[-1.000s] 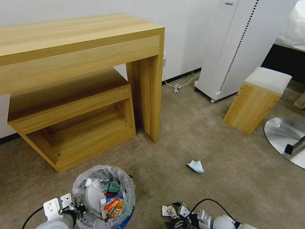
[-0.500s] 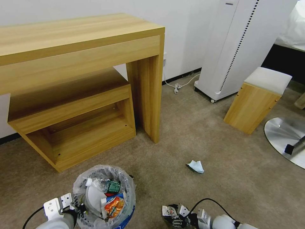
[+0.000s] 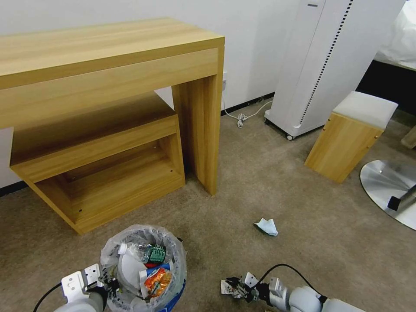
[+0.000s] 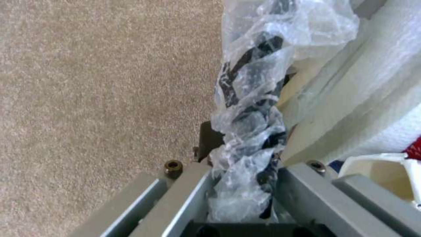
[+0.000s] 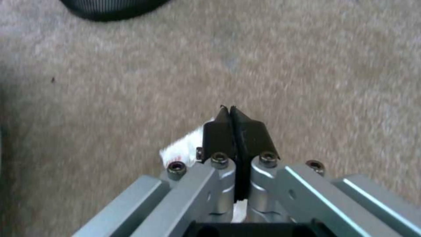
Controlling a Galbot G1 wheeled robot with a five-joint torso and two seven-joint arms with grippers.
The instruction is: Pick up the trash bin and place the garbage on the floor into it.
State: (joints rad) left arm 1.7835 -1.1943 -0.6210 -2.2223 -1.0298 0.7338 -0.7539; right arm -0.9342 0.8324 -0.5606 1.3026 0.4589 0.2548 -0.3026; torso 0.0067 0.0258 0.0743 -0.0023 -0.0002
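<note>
A: Where's the trash bin [image 3: 143,268]?

B: Before the wooden desk [image 3: 108,108], left gripper [image 4: 239,184] pinching its rim. Right gripper [image 5: 236,131] is shut, empty, above a wrapper [image 5: 182,149].

A: And the tissue [image 3: 266,226]?

B: Right of the desk; probably light and soft, best pinched at a raised fold.

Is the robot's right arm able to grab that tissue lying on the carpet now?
Probably not yet. The right gripper is shut, empty, above a wrapper, and the tissue lies apart from it across bare carpet.

wooden desk [image 3: 108,56] | white appliance [image 3: 320,65] | stool [image 3: 351,134] | cable [image 3: 242,115]
</note>
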